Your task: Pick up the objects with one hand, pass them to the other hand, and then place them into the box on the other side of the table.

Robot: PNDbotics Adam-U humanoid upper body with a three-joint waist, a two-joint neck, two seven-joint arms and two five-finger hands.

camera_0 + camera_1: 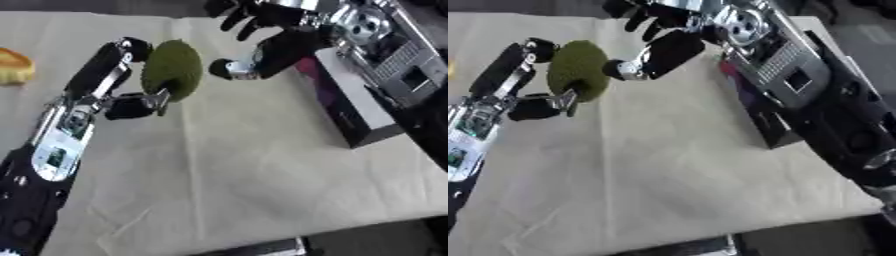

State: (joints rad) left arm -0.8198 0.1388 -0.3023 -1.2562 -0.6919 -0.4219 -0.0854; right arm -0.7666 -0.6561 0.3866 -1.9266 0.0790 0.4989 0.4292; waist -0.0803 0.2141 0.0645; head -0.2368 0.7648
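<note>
No text, label, brand, number or sign can be read anywhere. The box [350, 107] at the table's right edge shows some pink-purple print, but no readable lettering.

A creased, matt beige cloth [245, 165] covers the tabletop. The green ball [172, 69] looks rough and fuzzy, without shine. Both the left hand [122, 80] and the right hand [262, 50] show matt black casing with glossy silver metal joints. The box [350, 107] has smooth, dark, glossy walls.
</note>
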